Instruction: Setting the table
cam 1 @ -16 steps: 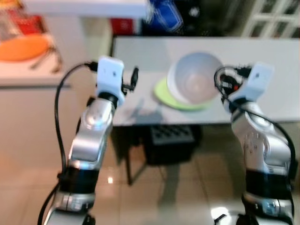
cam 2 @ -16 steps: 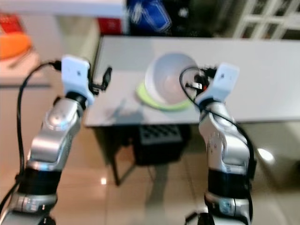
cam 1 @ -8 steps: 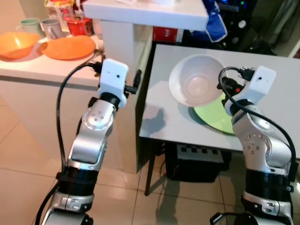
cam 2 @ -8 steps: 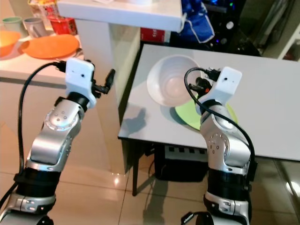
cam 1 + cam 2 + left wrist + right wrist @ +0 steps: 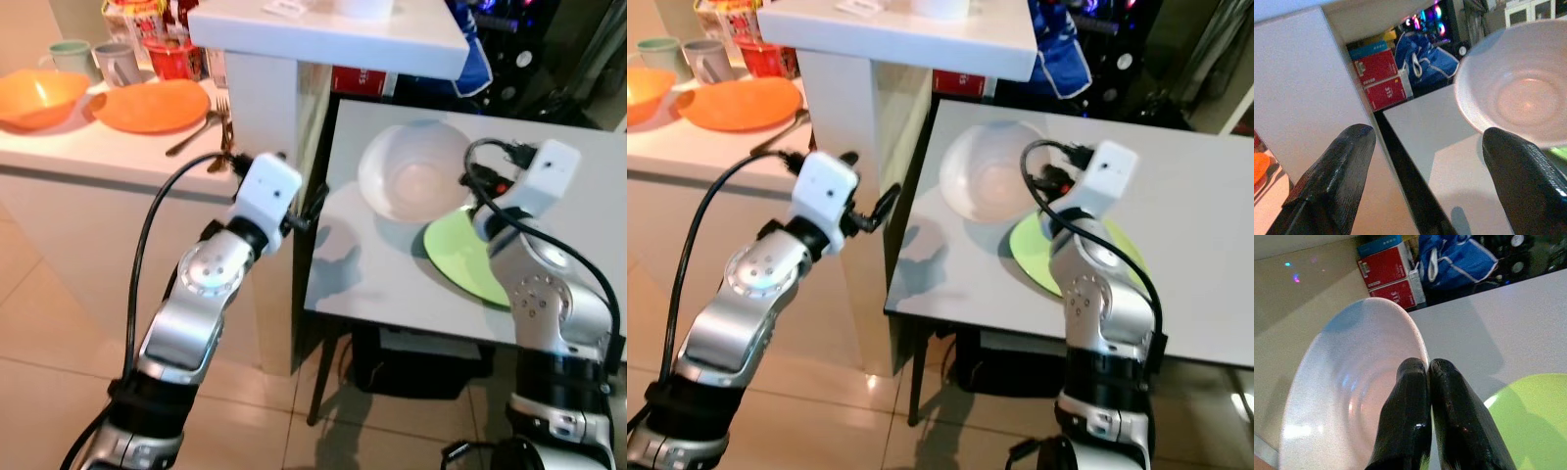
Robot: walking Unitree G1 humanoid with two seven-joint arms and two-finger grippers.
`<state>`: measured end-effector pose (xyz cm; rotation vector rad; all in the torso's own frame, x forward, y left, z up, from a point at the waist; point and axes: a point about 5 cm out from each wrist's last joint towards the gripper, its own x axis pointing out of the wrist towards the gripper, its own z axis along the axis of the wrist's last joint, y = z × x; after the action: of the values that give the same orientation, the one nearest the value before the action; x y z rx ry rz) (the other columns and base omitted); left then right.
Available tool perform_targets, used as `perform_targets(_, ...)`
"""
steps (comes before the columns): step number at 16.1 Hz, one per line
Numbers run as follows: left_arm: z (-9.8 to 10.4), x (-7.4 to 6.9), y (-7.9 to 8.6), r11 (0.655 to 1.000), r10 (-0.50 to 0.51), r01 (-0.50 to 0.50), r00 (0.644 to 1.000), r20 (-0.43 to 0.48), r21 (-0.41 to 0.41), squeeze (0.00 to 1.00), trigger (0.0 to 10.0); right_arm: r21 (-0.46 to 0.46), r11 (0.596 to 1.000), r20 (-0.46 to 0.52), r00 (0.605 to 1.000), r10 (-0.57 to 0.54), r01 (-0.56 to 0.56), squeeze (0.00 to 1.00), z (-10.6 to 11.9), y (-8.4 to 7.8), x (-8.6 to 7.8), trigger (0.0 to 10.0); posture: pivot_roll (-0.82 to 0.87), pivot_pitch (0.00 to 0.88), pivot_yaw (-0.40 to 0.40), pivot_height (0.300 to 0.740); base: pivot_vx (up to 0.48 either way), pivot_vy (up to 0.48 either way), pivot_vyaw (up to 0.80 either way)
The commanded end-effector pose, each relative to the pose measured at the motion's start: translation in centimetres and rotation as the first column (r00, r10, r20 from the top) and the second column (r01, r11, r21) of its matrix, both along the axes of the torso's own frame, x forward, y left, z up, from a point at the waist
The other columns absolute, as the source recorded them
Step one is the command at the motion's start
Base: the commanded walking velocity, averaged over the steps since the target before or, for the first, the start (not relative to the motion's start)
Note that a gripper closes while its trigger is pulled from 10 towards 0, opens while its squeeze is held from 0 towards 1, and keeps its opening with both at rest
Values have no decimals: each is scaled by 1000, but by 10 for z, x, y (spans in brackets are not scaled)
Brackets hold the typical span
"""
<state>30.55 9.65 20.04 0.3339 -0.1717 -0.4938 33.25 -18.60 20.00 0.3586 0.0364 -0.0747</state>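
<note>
**Robot holds a white bowl over a grey table beside a kitchen counter**

At far left, a white counter (image 5: 59,147) carries an orange bowl (image 5: 39,95), an orange plate (image 5: 149,103), two cups (image 5: 93,59) and a fork (image 5: 191,137). What the cups hold cannot be made out.

Next comes the left arm, bent upward beside a white pillar (image 5: 269,108). Its left gripper (image 5: 1425,181) hangs in the air at the near corner of the table, fingers spread wide with nothing between them.

Right of the pillar stands a grey table (image 5: 392,264). Above its near half is the bowl (image 5: 416,181): white, round, deep, smooth and glossy inside, with nothing in it. It is tilted, its opening turned towards the robot.

The right arm rises from the lower right, elbow bent, wrist angled in towards the bowl. The right gripper (image 5: 1427,369) has its two black fingers pressed together on the bowl's rim, one inside and one outside.

Just right of and below the bowl, a flat lime-green plate (image 5: 470,259) lies on the table, partly hidden by the right arm.

Behind the table are red boxes (image 5: 1388,274) and a blue bag (image 5: 1454,259).
</note>
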Motion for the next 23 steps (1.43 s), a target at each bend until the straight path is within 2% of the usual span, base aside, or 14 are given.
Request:
perform_targets(1,4,-4,-9,999,-41,41,999,9,-2,0,10000,5,999,19,999,-50,49,0,5,-13,-1,10000,2,0,-47,740,0,0,0)
perform_targets(4,3,-8,-9,998,-33,32,999,-24,-63,0,10000,80,991,-13,994,-107,107,0,-4,-20,6,10000,-6,0,-29,740,0,0,0)
perform_targets(8,3,-20,-1,996,-30,28,999,-28,-79,0,10000,184,979,-60,995,-83,93,0,-20,-15,25,10000,20,0,-23,740,0,0,0)
perform_targets(11,9,-32,6,993,-48,45,998,-26,-108,0,10000,305,943,-76,990,-119,137,0,-22,-20,49,10000,47,0,-16,740,0,0,0)
perform_targets(15,18,-36,12,992,-44,42,999,-11,-122,0,10000,378,908,-117,983,-144,178,0,-27,-26,64,10000,77,91,-19,740,0,0,0)
perform_targets(18,23,-41,13,991,-54,52,998,-15,-124,0,10000,396,893,-147,975,-165,211,0,-31,-30,67,10000,84,131,-16,740,0,0,0)
perform_targets(19,25,-44,12,990,-74,71,997,-20,-118,0,10000,452,866,-157,975,-160,215,0,-34,-30,68,10000,102,159,-19,740,0,0,0)
perform_targets(21,28,-46,9,990,-91,88,996,-17,-110,0,10000,485,849,-155,976,-152,210,0,-34,-29,69,10000,111,167,-21,740,0,0,0)
perform_targets(23,33,-53,7,988,-99,96,995,-18,-121,0,10000,533,821,-142,978,-152,205,0,-32,-27,71,10000,148,178,-30,740,0,0,0)
